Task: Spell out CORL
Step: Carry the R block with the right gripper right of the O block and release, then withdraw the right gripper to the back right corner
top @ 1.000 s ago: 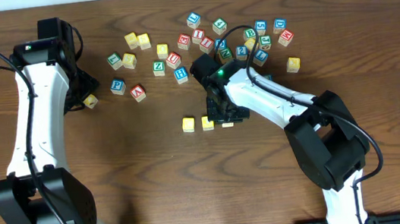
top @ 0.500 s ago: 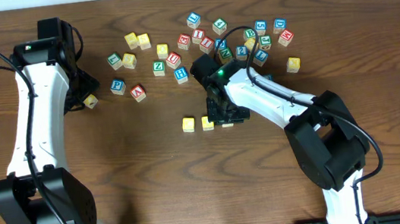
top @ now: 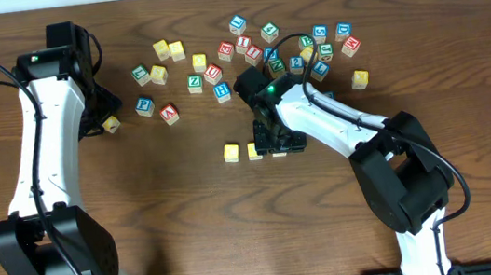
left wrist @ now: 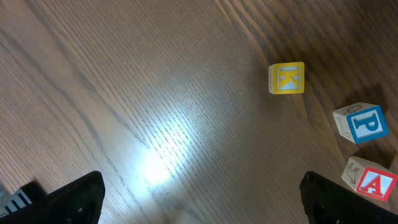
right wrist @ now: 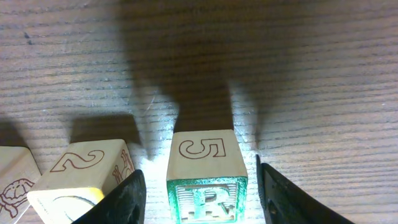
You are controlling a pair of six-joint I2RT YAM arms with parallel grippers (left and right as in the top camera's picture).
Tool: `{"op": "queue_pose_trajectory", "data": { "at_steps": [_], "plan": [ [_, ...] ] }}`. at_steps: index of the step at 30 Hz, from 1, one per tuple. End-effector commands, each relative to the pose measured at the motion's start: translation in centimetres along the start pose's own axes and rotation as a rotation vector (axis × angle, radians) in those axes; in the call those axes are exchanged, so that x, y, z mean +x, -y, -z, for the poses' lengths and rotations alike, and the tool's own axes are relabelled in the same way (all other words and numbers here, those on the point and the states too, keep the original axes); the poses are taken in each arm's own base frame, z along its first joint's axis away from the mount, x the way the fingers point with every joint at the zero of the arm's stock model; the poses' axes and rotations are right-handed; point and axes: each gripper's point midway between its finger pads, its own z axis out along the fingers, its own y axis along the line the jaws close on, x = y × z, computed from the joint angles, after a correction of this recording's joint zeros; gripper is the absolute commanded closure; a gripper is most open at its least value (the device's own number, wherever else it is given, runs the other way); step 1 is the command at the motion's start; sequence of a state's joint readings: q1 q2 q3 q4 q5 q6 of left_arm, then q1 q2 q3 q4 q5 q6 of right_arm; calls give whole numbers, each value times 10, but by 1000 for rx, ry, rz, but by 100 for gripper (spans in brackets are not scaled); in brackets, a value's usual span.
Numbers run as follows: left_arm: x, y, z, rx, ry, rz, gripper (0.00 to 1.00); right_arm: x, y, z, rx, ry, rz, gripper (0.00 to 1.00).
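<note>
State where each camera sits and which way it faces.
Overhead: above the table, facing down; left arm and right arm show.
Left wrist: on the left arm, facing down at the K block; its open fingers show.
Right wrist: low, facing the R block between its fingers.
Shared: K block, in overhead and left wrist.

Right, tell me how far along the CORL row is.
Done: a first block and a second block sit side by side on the table; their top letters can't be read. In hand: the right gripper straddles the R block beside them, jaws open, gaps either side. Left: no fourth block in the row, so L remains. The left gripper hangs open near the K block.
</note>
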State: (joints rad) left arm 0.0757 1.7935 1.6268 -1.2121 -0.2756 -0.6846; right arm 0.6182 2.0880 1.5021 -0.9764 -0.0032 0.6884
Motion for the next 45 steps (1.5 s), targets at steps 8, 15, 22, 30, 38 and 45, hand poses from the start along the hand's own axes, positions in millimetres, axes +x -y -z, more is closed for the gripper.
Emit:
{"op": "queue_pose_trajectory", "data": {
  "at_steps": [8,15,22,30,38,45],
  "plan": [
    [1,-4,-5,-31,-2,4,1,-31,12,-5,-24,64,-66,42],
    [1,-4,-5,-31,-2,4,1,-67,8,8,-81,167,-33,35],
    [1,-4,-5,-31,-2,4,1,-143,46,87,-134,305,-133,28],
    [1,-4,-5,-31,-2,4,1,-177,93,123,-210,345,-255,1],
    [1,-4,-5,-31,-2,4,1,-186,173,119,-71,353,-337,1],
    [1,-4,-5,-31,-2,4,1,-169,228,112,-79,254,-459,1]
  ]
}}
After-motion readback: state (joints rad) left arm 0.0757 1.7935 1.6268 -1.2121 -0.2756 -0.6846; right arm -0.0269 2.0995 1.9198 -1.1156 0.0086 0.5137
